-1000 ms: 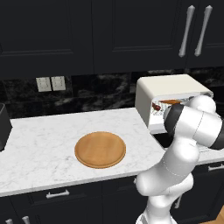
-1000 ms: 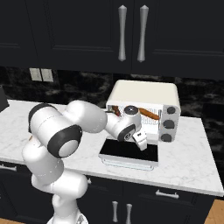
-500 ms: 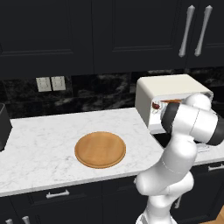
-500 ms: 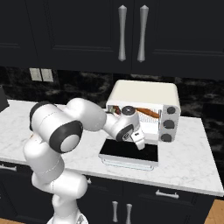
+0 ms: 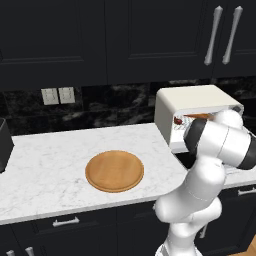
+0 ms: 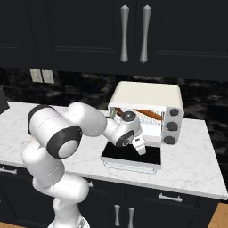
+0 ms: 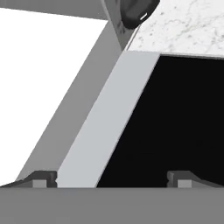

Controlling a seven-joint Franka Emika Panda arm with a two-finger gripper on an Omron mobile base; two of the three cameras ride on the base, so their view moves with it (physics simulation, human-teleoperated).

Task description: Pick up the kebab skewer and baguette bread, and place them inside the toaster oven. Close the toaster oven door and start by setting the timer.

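Note:
The cream toaster oven (image 6: 147, 95) stands on the counter with its door (image 6: 129, 156) folded down flat, dark glass up. Inside on the rack lie the orange-brown baguette bread (image 6: 149, 114) and, to its left, the dark red kebab skewer (image 6: 117, 114). Both also show through the opening in the left base view: kebab skewer (image 5: 178, 120), baguette bread (image 5: 200, 116). My gripper (image 6: 140, 147) hovers low over the open door, open and holding nothing. In the hand view my gripper (image 7: 113, 179) faces the door's pale frame (image 7: 105, 127) and dark glass (image 7: 175, 122), with its fingertips (image 7: 43, 178) set wide apart.
A round wooden board (image 5: 114, 171) lies on the marble counter (image 5: 50, 160) left of the oven. A black toaster (image 5: 4, 145) sits at the far left edge. Dark wall cabinets (image 6: 133, 33) hang above. Dark knobs (image 6: 171, 126) line the oven's right side.
The arm has shifted slightly, with the hand drawn a little lower over the open door. The gripper has stayed open, and the food inside has shifted slightly.

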